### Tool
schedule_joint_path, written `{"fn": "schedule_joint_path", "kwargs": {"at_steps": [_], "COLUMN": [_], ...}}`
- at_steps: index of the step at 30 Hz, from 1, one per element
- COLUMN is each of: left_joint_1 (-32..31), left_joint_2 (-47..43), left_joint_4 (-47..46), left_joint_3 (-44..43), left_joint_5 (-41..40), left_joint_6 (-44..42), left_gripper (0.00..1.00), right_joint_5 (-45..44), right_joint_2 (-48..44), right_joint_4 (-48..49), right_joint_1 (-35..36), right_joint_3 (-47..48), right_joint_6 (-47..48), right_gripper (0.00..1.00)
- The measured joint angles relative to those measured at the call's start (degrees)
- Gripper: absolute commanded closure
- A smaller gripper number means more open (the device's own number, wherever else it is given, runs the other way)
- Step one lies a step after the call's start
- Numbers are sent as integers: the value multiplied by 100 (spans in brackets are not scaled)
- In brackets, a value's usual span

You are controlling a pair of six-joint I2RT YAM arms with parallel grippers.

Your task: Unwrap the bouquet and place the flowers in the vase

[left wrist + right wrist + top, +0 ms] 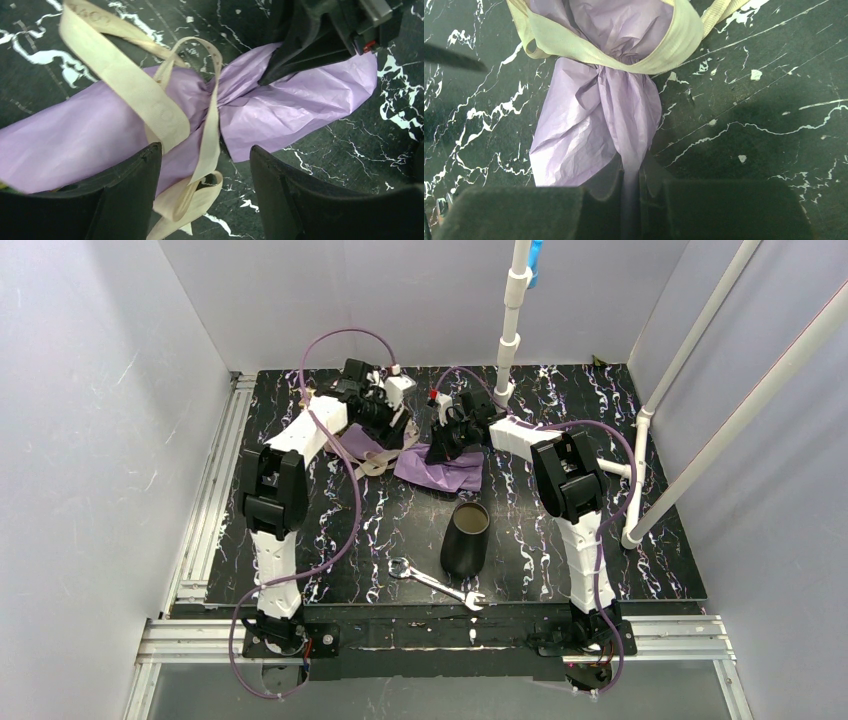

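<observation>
The bouquet [445, 470] lies on its side on the black marbled table [560, 550], wrapped in purple paper [300, 105]. Its beige ribbon [135, 95] hangs in loose loops around the pinched waist. My left gripper [205, 149] is open just above it, and a ribbon loop lies slack between the fingers [115, 200]. My right gripper [630, 185] is shut on the twisted tail of the paper [584, 130] below the ribbon [624, 50]. The flowers are mostly hidden inside the wrap. The black vase [466, 537] stands upright nearer the arms.
A silver wrench [437, 584] lies near the table's front edge, just in front of the vase. A white pipe post [510, 330] rises at the back, right behind the right gripper [442, 450]. White pipes [690, 440] slant along the right side.
</observation>
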State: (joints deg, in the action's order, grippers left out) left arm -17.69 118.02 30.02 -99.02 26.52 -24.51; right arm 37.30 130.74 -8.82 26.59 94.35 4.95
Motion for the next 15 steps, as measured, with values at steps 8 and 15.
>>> {"fn": "schedule_joint_path", "kwargs": {"at_steps": [8, 15], "left_joint_1": [-321, -354], "left_joint_2": [474, 621], "left_joint_4": [17, 133], "left_joint_3": [-35, -1088], "left_joint_5": [-505, -693], "left_joint_6": [-361, -219], "left_gripper": [90, 100], "right_joint_5": [0, 0], "right_joint_2": [0, 0], "right_joint_4": [-4, -4], "right_joint_1": [0, -2], "right_joint_3": [0, 0], "right_joint_6": [0, 0], "right_gripper": [99, 99]}}
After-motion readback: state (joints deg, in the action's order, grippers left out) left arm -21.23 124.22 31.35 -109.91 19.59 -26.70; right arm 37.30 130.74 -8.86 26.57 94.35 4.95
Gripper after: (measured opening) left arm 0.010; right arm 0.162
